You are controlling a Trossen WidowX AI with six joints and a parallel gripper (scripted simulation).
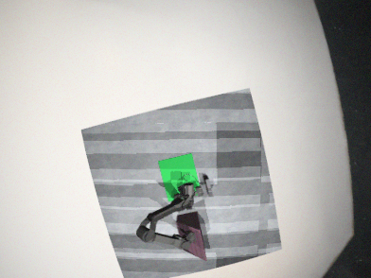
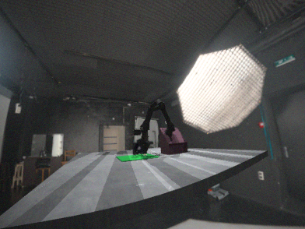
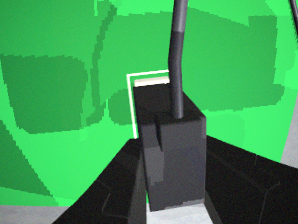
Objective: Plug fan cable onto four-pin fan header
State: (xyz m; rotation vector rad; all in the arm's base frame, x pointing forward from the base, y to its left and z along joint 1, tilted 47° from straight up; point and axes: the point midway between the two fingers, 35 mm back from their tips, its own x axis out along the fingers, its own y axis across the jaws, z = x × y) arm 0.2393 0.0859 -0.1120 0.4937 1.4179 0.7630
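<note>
The green board (image 1: 176, 164) (image 2: 126, 158) (image 3: 45, 30) lies on the table under my gripper. My gripper (image 1: 187, 183) (image 2: 140, 150) (image 3: 162, 144) is shut on the dark plug (image 3: 175, 170), one finger on each side of it. The dark cable (image 3: 176, 65) rises from the plug's top toward the upper edge of the wrist view. Only a pale strip of the header (image 3: 151, 82) shows beyond the plug's far edge, inside a white outline (image 3: 131, 100) on the board. The plug hides the rest of the header and its pins. How deep the plug sits cannot be told.
A purple wedge-shaped block (image 1: 198, 241) (image 2: 173, 146) stands at the arm's base. A small dark object (image 1: 206, 182) is just right of the board in the top view. Another thin dark line (image 3: 295, 15) shows at the wrist view's upper right. Shadows cross the board.
</note>
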